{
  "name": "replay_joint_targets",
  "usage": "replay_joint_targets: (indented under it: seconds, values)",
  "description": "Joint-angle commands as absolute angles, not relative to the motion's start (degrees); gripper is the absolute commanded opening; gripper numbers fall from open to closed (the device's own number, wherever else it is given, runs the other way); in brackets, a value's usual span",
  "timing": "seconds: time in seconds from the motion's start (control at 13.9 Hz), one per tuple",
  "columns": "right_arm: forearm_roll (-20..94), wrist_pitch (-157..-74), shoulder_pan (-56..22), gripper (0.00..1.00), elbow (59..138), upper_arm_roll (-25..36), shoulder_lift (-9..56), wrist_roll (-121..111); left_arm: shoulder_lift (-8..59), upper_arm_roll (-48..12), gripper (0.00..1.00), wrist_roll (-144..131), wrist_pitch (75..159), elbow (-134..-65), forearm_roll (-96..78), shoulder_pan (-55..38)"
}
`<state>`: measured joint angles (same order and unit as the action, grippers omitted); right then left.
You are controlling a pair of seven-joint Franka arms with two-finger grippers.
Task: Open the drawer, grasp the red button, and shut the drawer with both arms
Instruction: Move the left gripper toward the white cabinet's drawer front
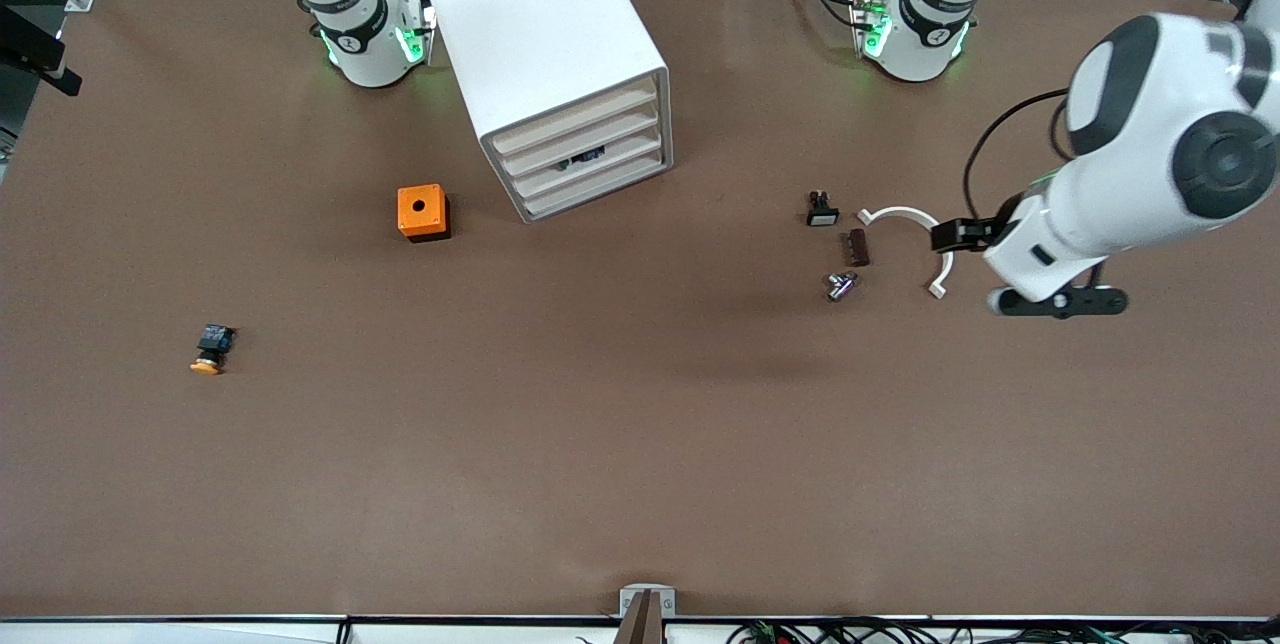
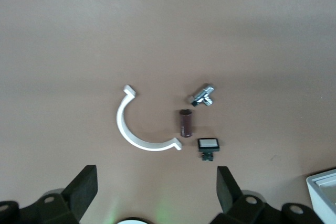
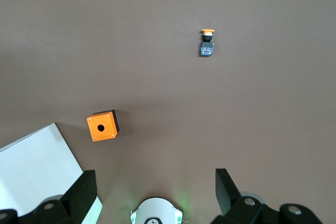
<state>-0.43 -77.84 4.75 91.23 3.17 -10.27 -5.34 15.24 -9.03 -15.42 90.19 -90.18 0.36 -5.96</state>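
front view: the white drawer cabinet (image 1: 545,44) stands on the worktop (image 1: 600,444) between the two arm bases, with all drawers shut. a small dark-and-blue part (image 1: 582,159) shows through the front of one middle drawer (image 1: 585,149); whether it is the button i cannot tell. the left gripper (image 1: 1060,304) hangs over the left arm's end of the worktop, just beside a white curved piece (image 1: 905,216) and well apart from the cabinet.

left wrist view: the left gripper (image 2: 156,190) is spread wide and holds nothing. below it lie the curved piece (image 2: 128,129), a brown cylinder (image 2: 185,123), a metal fitting (image 2: 202,95) and a small switch (image 2: 208,144).

right wrist view: the right gripper (image 3: 155,192) is also spread wide and empty, over the worktop beside the cabinet (image 3: 37,166), near an orange box (image 3: 102,125). a yellow-capped button (image 3: 207,43) lies well apart.
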Motion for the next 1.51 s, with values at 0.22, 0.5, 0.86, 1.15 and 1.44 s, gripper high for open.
replay_joint_targets:
  seconds: [0.22,0.5,0.86,1.15,1.44]
  values:
    - [-0.7,-78.13,4.57,1.0,92.55,3.25,-11.78,-5.63,22.58,-9.05,1.0,-27.93,89.65,-85.26,-3.25,-12.73]
    - [-0.7,-78.13,4.57,1.0,92.55,3.25,-11.78,-5.63,25.39,-9.05,1.0,-35.14,89.65,-83.94,-7.46,-15.2]
    - [-0.7,-78.49,4.39,1.0,92.55,3.08,-11.78,-5.54,30.66,-9.05,1.0,-49.36,90.08,-79.82,-12.82,-18.8]
    - [-0.7,-78.49,4.39,1.0,92.55,3.08,-11.69,-5.62,33.48,-9.05,1.0,-59.83,93.16,-78.93,-14.41,-21.18]
    - [-0.7,-78.66,4.39,1.0,92.55,3.08,-11.69,-5.54,35.68,-9.05,1.0,-71.6,93.16,-78.05,-14.41,-23.9]
